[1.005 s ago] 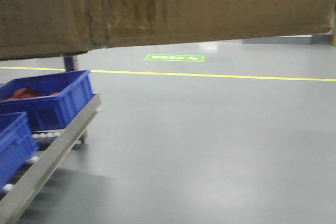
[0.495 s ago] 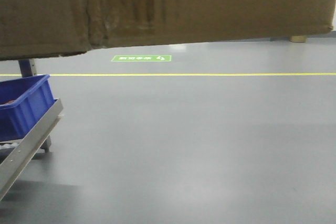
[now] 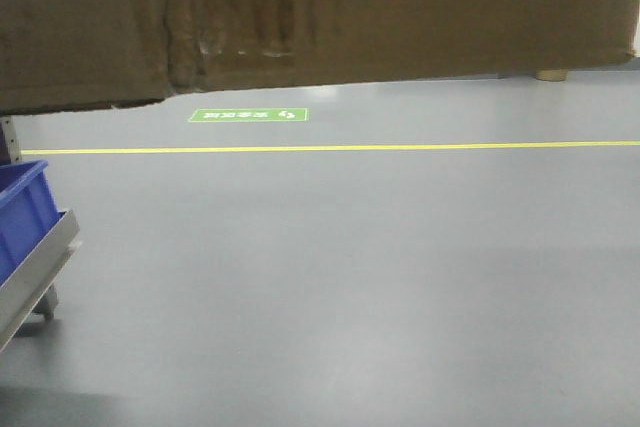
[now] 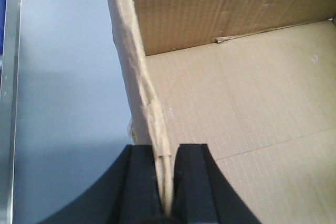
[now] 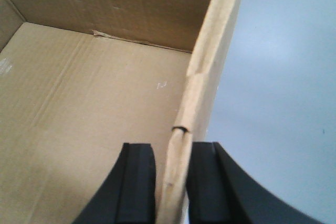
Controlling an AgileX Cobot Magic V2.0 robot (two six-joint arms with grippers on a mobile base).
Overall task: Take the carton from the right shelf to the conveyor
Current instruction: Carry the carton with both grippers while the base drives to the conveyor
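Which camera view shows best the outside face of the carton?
The front-facing view: the carton spans its top, creased outer face showing. The wrist views show mainly the inside and the walls pinched by the left gripper and right gripper.

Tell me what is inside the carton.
Both wrist views show only bare cardboard floor and inner walls in the carton; no contents visible. Carton floor under the left gripper and right gripper is hidden.

Front view dim, slightly soft. The carton [image 3: 320, 7] face is underexposed, in shadow. The floor [image 3: 400, 277] shows pale overhead sheen, far centre. Wrist views brighter, evenly lit.
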